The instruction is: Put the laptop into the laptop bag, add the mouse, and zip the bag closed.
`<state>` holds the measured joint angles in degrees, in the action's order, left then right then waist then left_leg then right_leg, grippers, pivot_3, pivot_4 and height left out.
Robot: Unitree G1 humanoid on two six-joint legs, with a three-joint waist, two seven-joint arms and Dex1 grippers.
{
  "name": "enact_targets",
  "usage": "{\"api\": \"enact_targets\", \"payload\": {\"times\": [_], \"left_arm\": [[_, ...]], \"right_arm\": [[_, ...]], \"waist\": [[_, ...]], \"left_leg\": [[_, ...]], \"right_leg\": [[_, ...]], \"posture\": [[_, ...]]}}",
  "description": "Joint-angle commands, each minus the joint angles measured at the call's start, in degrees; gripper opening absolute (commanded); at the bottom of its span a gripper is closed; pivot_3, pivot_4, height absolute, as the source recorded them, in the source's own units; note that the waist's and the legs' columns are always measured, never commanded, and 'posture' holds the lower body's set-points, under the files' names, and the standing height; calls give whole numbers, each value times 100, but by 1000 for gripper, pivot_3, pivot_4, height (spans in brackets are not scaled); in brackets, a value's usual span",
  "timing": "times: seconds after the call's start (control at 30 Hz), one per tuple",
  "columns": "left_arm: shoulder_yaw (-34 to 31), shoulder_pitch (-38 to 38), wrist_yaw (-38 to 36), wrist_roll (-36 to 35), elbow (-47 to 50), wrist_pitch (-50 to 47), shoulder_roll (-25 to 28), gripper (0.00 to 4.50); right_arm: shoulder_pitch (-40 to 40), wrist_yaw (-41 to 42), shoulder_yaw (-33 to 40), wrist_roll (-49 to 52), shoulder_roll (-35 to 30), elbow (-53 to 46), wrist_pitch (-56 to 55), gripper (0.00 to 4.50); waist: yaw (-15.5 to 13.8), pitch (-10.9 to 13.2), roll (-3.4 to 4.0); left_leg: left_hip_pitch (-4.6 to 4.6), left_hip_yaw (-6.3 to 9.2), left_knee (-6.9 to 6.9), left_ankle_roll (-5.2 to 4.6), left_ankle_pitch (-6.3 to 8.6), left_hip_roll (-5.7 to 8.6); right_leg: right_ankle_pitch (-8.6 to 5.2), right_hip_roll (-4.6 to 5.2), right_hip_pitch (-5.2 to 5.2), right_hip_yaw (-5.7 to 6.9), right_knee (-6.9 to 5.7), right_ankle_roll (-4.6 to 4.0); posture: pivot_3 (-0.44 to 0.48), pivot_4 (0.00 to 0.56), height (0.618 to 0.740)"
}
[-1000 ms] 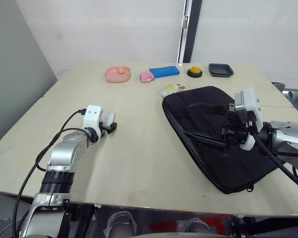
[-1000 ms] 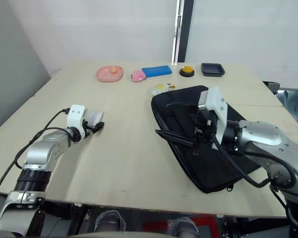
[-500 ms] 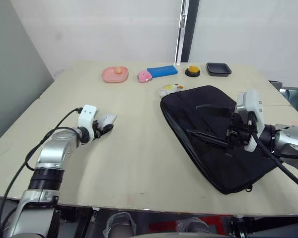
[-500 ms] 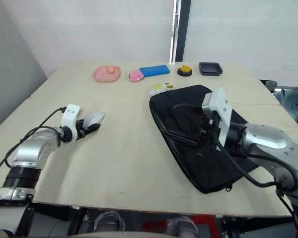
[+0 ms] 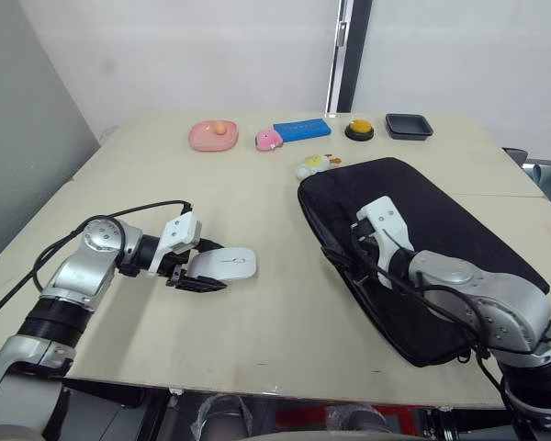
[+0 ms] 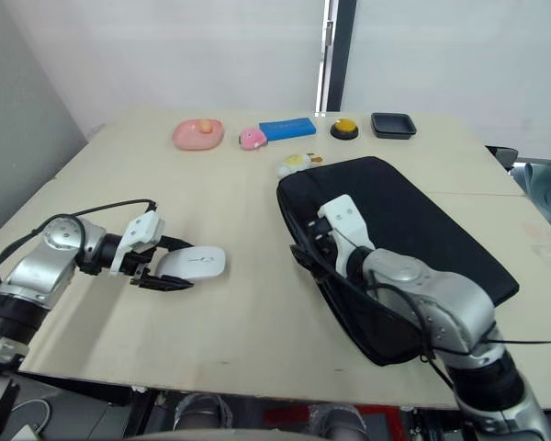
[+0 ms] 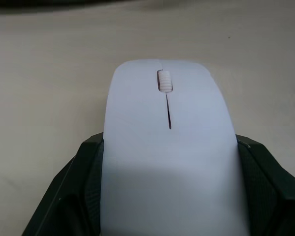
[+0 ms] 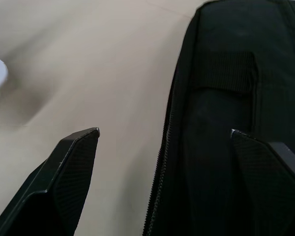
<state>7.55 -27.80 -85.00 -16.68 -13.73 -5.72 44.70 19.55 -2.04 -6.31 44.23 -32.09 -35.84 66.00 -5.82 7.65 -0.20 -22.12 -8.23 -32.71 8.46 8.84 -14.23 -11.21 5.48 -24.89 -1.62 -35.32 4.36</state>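
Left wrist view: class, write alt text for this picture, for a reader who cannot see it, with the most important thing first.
A white mouse with a white scroll wheel and a thin centre line is gripped between the left gripper's two black fingers, one on each side. Beyond it lies the pale wooden table.

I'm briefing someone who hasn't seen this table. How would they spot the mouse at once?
Start from the big black laptop bag on the robot's right half of the table, then look across to the left gripper. The mouse sits between its black fingers: low, flat, plain white with a thin centre line, unlike the rounder white-and-yellow toy by the bag's far corner.
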Motion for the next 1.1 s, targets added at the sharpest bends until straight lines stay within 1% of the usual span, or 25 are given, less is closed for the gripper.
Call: {"api": "enact_targets", "payload": {"times": [0.03, 0.17, 0.33, 0.43, 0.5, 0.57, 0.67, 0.7, 0.77, 0.8, 1.0, 1.03, 1.1], "left_arm": [[-18, -102, -128, -101, 77, 75, -105, 2876], [3, -82, -133, -68, 74, 50, -155, 2876], [-35, -29, -111, -98, 50, 27, -164, 2876], [-99, -20, -16, -133, 38, 33, -212, 2876], [-129, -23, 37, -161, 41, 12, -254, 2876], [-137, -22, 50, -185, 65, -28, -274, 2876], [-106, -48, 89, -193, 134, -60, -323, 2876], [-96, -65, 96, -196, 142, -67, -340, 2876], [-49, -114, 108, -215, 194, -119, -413, 2876], [-17, -157, 135, -210, 207, -154, -471, 2876], [66, -478, 532, -78, 65, -539, -869, 2876], [93, -505, 607, -107, 150, -676, -958, 2876], [224, -530, 786, -102, 390, -944, -1141, 2876]], "right_arm": [[224, -166, -302, -617, -24, -146, 109, 4500], [480, -143, -853, -1321, -234, -177, 209, 4500], [682, 27, -1242, -1881, -297, -166, 283, 4500], [738, 188, -1625, -2278, -551, -154, 299, 3657], [780, 361, -1934, -2537, -827, -169, 297, 2961], [805, 501, -2083, -2726, -1003, -157, 297, 2279], [771, 744, -1984, -2827, -1028, -131, 213, 1251], [766, 807, -1925, -2839, -994, -123, 210, 992], [803, 942, -1864, -2881, -977, -141, 217, 233], [787, 1016, -1724, -2806, -857, -168, 246, 64], [746, 1275, -1190, -2588, -276, -452, 619, 64], [759, 1282, -1114, -2597, -233, -489, 697, 64], [793, 1311, -738, -2516, -34, -553, 915, 64]], "waist": [[21, 0, 0], [40, 1, 1], [23, 1, 2], [12, 1, 1], [3, 1, 2], [-2, 1, 1], [-2, 1, 1], [-2, 1, 1], [-4, 0, 1], [-7, 1, 1], [12, 1, 1], [32, 1, 1], [41, 1, 1]], "left_leg": [[0, 0, 0, 1, 0, 0], [2, 0, 0, 5, -2, -1], [5, 1, -2, 7, -2, -1], [5, 1, -5, 7, -2, -1], [5, 2, -7, 7, -2, -1], [6, 3, -12, 7, -2, -1], [7, 3, -20, 7, -2, -1], [7, 4, -24, 7, -2, -1], [9, 4, -35, 7, -2, -1], [10, 4, -40, 7, -2, -1], [12, 6, -61, 6, -3, -2], [12, 5, -61, 5, -4, -2], [12, 4, -61, 5, -4, -1]], "right_leg": [[0, 0, 0, 0, -1, 0], [2, -3, -1, -2, -6, 4], [2, -3, 1, -2, -11, 4], [2, -3, 1, -3, -14, 4], [2, -3, 2, -3, -16, 4], [2, -3, 3, -3, -19, 4], [2, -2, 3, -6, -29, 4], [2, -2, 3, -6, -32, 4], [2, -1, 4, -9, -44, 3], [2, 0, 4, -10, -50, 3], [3, 0, 1, -16, -81, 0], [3, 0, 1, -16, -82, -1], [3, -1, 0, -19, -81, -1]], "posture": [[0, 150, 740], [0, 150, 740], [0, 150, 740], [0, 150, 740], [0, 150, 740], [0, 150, 740], [0, 150, 740], [0, 150, 740], [0, 150, 740], [0, 150, 740], [0, 150, 740], [0, 150, 740], [0, 150, 740]]}}
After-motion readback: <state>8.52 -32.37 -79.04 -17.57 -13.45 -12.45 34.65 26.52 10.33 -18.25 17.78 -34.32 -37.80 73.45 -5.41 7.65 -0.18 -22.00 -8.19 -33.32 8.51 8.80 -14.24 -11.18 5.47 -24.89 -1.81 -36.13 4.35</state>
